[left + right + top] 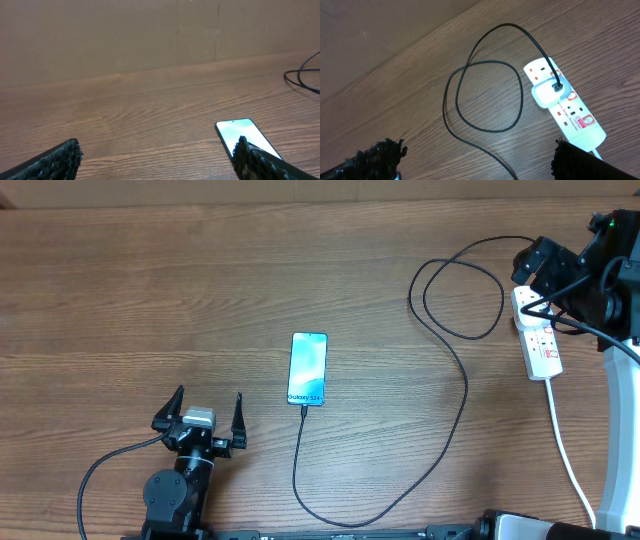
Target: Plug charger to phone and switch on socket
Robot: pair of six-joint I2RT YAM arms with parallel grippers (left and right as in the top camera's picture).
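Note:
The phone point(308, 369) lies face up mid-table, its blue-teal screen lit; its top edge shows in the left wrist view point(240, 134). The black charger cable point(455, 395) runs from the phone's bottom end, loops right and up to the white socket strip point(537, 340). In the right wrist view the cable point(470, 100) ends at a white adapter plugged into the socket point(567, 107). My left gripper point(208, 418) is open and empty, left of the phone. My right gripper point(477, 160) is open and empty, above the cable loop beside the socket.
The socket's thick white cord point(568, 460) runs down the right side to the table's front edge. A cardboard wall point(150, 35) stands along the far edge of the wooden table point(150, 300). The right arm's body point(590, 260) hangs over the socket's far end.

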